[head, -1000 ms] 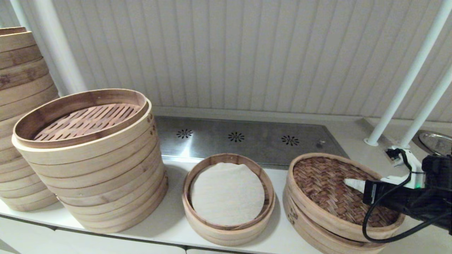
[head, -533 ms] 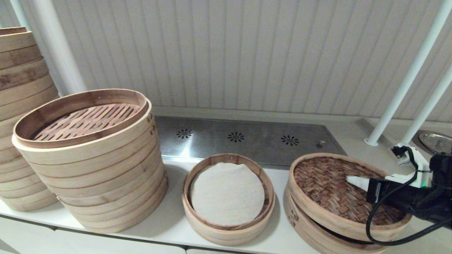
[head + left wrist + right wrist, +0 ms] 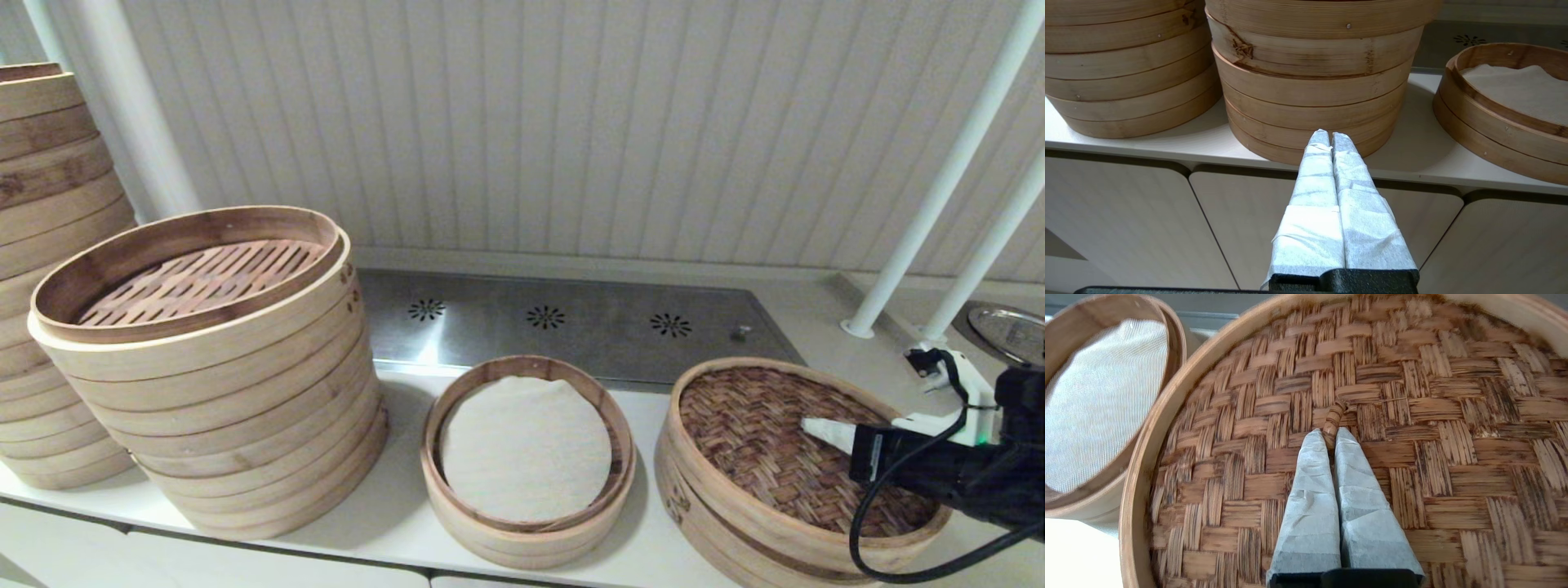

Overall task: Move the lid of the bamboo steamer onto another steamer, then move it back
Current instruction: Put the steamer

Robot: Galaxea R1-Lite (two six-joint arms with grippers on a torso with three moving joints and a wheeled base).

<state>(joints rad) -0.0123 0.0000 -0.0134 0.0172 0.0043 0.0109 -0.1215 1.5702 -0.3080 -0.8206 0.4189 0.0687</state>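
On the right side of the counter (image 3: 392, 506), the lid (image 3: 784, 457) sits on a low wide basket (image 3: 718, 531), woven brown top facing up, pale band rim around it. Right claw (image 3: 804, 425) reaches in from the right over the lid's middle. Right wrist view: both wrapped fingers (image 3: 1310, 490) pinched together on the small knot handle (image 3: 1333, 420) at the center of the weave, nearly touching each other, handle poking out past the tips. Lid looks slightly tilted on the basket, gap under its rim at the front right in the head view.

Just left of it, apart, is the small steamer (image 3: 526, 461), 2 stacked rings, white cloth liner inside, uncovered. Farther left stands a tall stack of wide baskets (image 3: 212, 367), slatted bottom showing in the top 1, and another taller stack (image 3: 49, 269) behind it at the edge.

Left claw (image 3: 1329, 136) hangs low in front of the counter edge, below the tall stack, fingers pressed together, holding nothing.

Metal plate (image 3: 571, 322) with 3 flower-shaped vents lies behind the steamers.
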